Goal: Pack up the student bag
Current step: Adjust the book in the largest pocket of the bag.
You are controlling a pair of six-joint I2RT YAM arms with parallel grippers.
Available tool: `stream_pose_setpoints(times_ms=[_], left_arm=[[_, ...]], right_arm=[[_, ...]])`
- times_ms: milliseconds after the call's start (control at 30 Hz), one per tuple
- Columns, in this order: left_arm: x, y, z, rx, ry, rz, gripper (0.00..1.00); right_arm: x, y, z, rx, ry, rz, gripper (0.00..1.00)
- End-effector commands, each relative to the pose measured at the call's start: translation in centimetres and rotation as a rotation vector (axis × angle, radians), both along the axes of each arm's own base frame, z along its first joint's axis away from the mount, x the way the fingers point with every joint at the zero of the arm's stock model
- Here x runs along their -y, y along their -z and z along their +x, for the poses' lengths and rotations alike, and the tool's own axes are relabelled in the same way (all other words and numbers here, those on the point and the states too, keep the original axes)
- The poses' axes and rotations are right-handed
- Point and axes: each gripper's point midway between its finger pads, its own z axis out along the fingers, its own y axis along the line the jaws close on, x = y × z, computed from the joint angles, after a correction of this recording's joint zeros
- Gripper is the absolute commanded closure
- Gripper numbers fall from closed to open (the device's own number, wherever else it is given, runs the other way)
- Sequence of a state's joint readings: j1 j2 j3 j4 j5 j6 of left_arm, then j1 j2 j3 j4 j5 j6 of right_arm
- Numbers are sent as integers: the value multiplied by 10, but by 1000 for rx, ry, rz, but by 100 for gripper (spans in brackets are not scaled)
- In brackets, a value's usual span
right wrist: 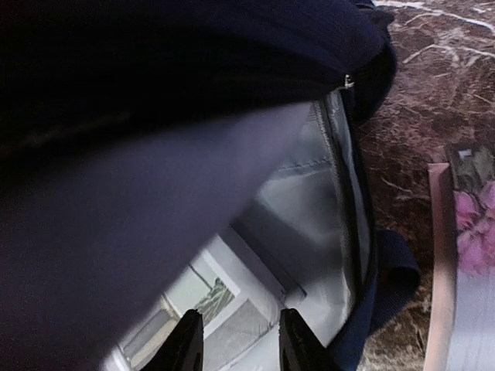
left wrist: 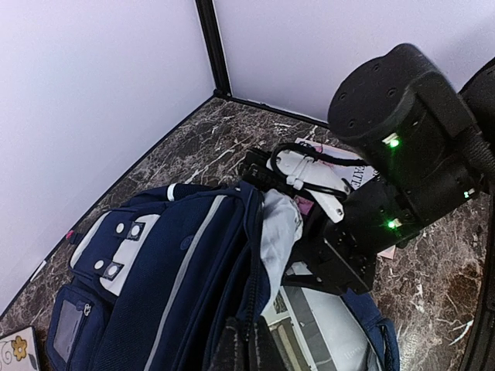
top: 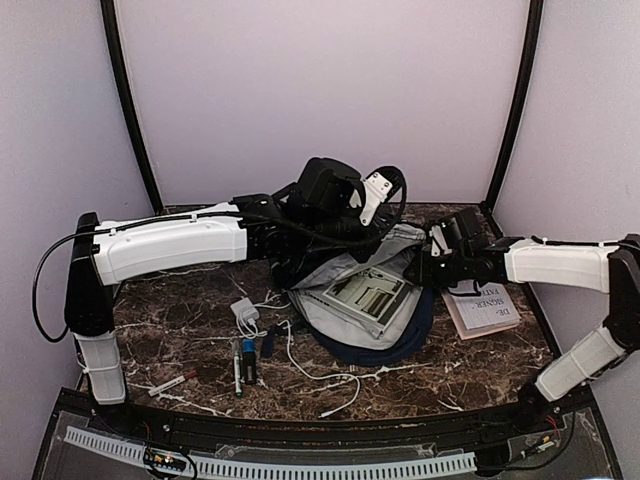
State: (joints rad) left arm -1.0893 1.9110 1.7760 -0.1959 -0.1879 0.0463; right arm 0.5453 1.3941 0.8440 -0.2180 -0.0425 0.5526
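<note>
The student bag point(top: 400, 345) lies open at the table's middle, navy outside with pale grey lining. In the left wrist view my left gripper point(left wrist: 247, 349) is shut on the zipper edge of the bag point(left wrist: 155, 294) and holds the front flap up. A grey-and-white book point(top: 368, 295) lies flat inside. My right gripper point(right wrist: 241, 342) reaches into the bag's mouth point(right wrist: 352, 232), its fingers apart just above that book point(right wrist: 224, 305), with nothing between them. The lifted flap hides much of the interior in the right wrist view.
A second book with pink flowers point(top: 483, 308) lies on the table right of the bag. A white charger with cable point(top: 245, 312), markers point(top: 240, 365) and a red-tipped pen point(top: 170, 383) lie front left. Walls enclose the back and both sides.
</note>
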Motion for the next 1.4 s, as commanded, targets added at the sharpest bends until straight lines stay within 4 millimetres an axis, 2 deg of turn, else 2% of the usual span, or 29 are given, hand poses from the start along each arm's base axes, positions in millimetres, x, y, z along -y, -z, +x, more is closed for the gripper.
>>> stream_pose_setpoints(times_ms=[0,67,133,200,300,367,433,533,667,767,967,1033,1100,1200,1367], left_arm=[[-8,-124,-10,160,15,-279,100],[-7,-123,-10,158,19,-279,100],[-6,-123,-10,157,19,-278,100],[-6,-122,-9,158,18,-277,100],[-6,-121,-8,160,14,-275,100],[-5,-121,-8,160,17,-275,100],[-3,-121,-9,157,23,-279,100],[0,-121,-9,148,27,-289,100],[4,-118,-10,129,40,-296,100],[5,-116,-9,125,37,-297,100],[2,-114,-9,122,29,-284,100],[1,-113,-8,125,21,-279,100],[-2,-113,-8,134,14,-277,100],[-6,-112,-7,146,6,-268,100],[-10,-115,-4,178,-13,-261,100]], right_arm=[[-31,2,21,82,-162,67,58],[-34,16,22,61,-182,54,50],[-38,29,17,21,-206,62,48],[-40,51,4,-41,-234,72,48],[-44,67,-24,-97,-287,113,55],[-52,57,-44,-103,-331,190,63],[-53,50,-62,-110,-342,248,65],[-49,37,-77,-84,-325,296,66],[-55,23,-91,-55,-331,354,77],[-61,14,-90,-22,-322,401,74],[-69,27,-75,-36,-289,389,74],[-75,32,-73,-62,-294,403,83],[-77,32,-71,-73,-299,405,98],[-61,29,-63,-49,-223,391,100],[-11,34,-54,-84,-11,396,100]])
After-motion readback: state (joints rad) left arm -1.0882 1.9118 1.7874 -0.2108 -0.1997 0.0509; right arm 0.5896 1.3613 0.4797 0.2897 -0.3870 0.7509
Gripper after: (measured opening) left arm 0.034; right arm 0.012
